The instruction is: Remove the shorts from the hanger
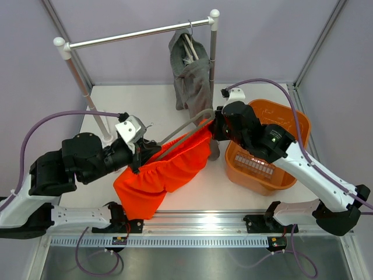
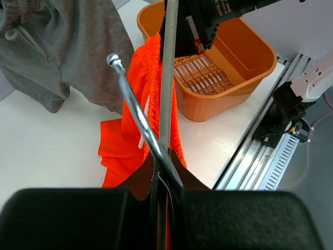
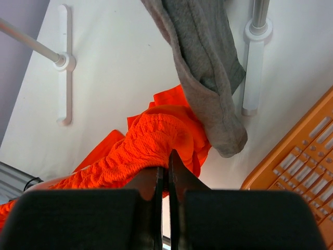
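Left gripper: I hold it shut on the hanger near its hook.
Right gripper: pinched closed on the orange shorts waistband.
Orange shorts: along the hanger between both grippers, hem at the front edge of the table.
Grey shorts: on the rail, by its right post.
Room: basket rim just beside my right gripper.

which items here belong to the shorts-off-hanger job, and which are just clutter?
Job: orange shorts; grey hanger, in the left end effector; right end effector, pinching the orange waistband; grey shorts hanging on the rack.
Just there: orange basket; table.
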Available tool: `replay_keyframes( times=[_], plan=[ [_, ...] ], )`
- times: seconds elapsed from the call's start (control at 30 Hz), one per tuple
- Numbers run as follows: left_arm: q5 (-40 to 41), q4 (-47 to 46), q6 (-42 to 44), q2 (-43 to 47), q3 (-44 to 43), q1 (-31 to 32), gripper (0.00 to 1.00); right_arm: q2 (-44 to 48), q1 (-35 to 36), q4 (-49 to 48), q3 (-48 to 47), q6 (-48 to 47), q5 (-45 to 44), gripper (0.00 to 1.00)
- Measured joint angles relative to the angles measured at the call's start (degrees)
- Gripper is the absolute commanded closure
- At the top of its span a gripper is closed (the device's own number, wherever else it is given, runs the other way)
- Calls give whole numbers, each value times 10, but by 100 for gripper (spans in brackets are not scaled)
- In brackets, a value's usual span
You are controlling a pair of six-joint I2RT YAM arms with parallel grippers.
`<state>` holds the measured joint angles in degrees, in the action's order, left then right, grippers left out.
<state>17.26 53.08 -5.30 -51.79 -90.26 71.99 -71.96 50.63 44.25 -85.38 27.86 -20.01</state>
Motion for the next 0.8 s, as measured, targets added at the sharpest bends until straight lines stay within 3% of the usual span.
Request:
replay_keyframes(
  times=[0.47,0.8],
  plan=[
    [94,-120,25,81,103,6,100,-10,142,-46,-71,66,-141,100],
    [129,-217,54,87,156,7,100,-10,163,-115,-83,67,-155,100]
  ],
)
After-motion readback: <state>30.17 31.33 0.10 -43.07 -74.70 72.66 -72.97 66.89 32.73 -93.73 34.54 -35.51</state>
